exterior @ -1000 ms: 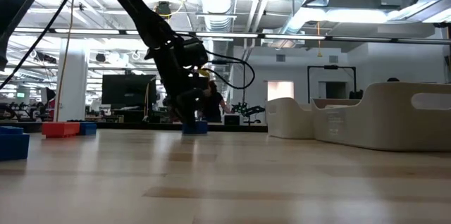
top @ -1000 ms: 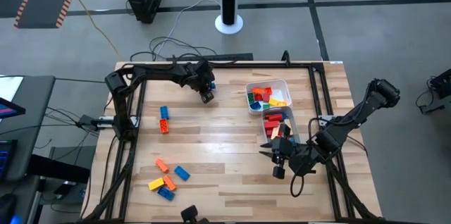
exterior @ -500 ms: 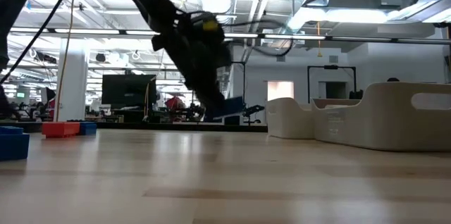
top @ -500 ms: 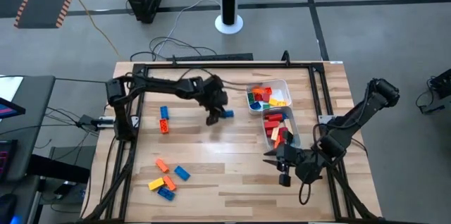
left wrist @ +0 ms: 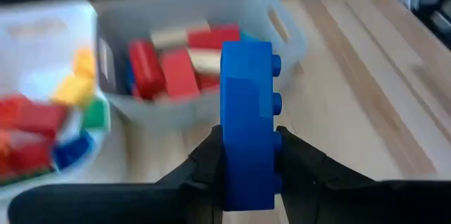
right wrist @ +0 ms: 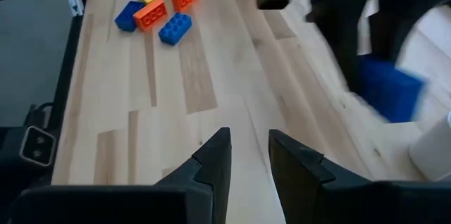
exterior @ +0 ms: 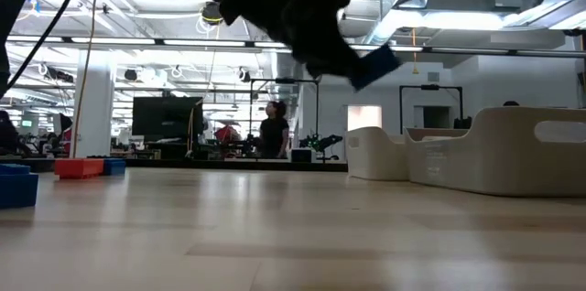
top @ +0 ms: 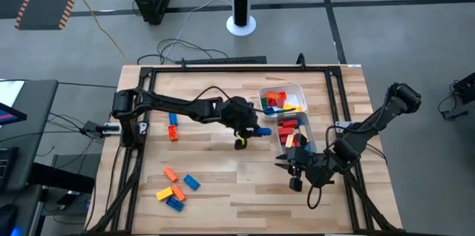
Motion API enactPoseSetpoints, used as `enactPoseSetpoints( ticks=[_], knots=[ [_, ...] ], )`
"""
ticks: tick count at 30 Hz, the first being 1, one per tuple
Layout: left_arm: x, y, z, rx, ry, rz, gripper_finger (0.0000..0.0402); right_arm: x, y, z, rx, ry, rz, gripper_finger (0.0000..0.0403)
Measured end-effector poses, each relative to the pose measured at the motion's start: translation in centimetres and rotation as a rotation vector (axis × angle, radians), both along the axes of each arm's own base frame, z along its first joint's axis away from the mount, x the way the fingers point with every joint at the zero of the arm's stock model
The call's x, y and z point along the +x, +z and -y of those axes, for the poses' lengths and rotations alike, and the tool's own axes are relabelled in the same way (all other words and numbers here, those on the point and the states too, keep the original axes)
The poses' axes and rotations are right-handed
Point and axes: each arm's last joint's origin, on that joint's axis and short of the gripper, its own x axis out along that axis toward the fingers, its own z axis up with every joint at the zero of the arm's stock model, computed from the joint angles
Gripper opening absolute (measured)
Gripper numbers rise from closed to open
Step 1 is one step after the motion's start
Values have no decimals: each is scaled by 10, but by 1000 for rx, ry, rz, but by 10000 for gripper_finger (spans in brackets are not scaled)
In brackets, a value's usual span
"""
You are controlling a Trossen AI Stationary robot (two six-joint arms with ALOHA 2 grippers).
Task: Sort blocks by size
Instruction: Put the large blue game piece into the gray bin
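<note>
My left gripper (top: pixel 252 132) hangs over the middle of the table, shut on a blue brick (left wrist: pixel 246 111), just left of the clear tub (top: pixel 306 147). That tub holds red and tan bricks (left wrist: pixel 180 58). Beyond it the white tub (top: pixel 295 87) holds mixed coloured ones. In the low view the blue brick (exterior: pixel 374 64) hangs high above the tabletop. My right gripper (right wrist: pixel 248 155) hovers near the table's near right, its fingers a little apart and with nothing between them. Loose bricks (top: pixel 174 188) lie flat at the near left, and two more (top: pixel 173 125) at the left. My left gripper pinches the blue brick between its two fingers (left wrist: pixel 292 164), one on the studded face (left wrist: pixel 269 146) and one on the opposite face, near one end. The fingers slant down from the table's left. The brick sticks out past them, lifted clear of the table.
The two tubs stand one behind the other right of the middle, just to the right of the held brick. A black frame (top: pixel 223 67) runs along the table's edges. Bare wood (right wrist: pixel 211 83) lies between my right gripper and the loose bricks (right wrist: pixel 158 9).
My left gripper has carried the blue brick from the far left-of-middle part of the table toward the right and near edges, up off the wood and over to the tubs, turning as it went. The brick now hangs clear.
</note>
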Motion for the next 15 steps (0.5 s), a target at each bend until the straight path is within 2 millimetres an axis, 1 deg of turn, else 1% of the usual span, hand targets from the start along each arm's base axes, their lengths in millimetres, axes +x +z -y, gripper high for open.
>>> enactPoseSetpoints(
  ticks=[5, 8, 11, 13, 15],
  knots=[
    [8, 15, 1, -31, 37, 164, 91, 0, 0, 0, 9, 3, -2, 123],
    [17, 13, 0, -63, 55, 250, 92, 0, 0, 0, 10, 3, 0, 123],
    [31, -2, -1, -90, 65, 289, 92, 0, 1, -1, 12, 4, 6, 123],
    [40, -14, -2, -105, 80, 267, 92, 0, 1, -2, 2, 16, 6, 123],
    [52, -21, -4, -104, 99, 272, 93, 0, 2, -3, -12, 29, 12, 123]
  ],
)
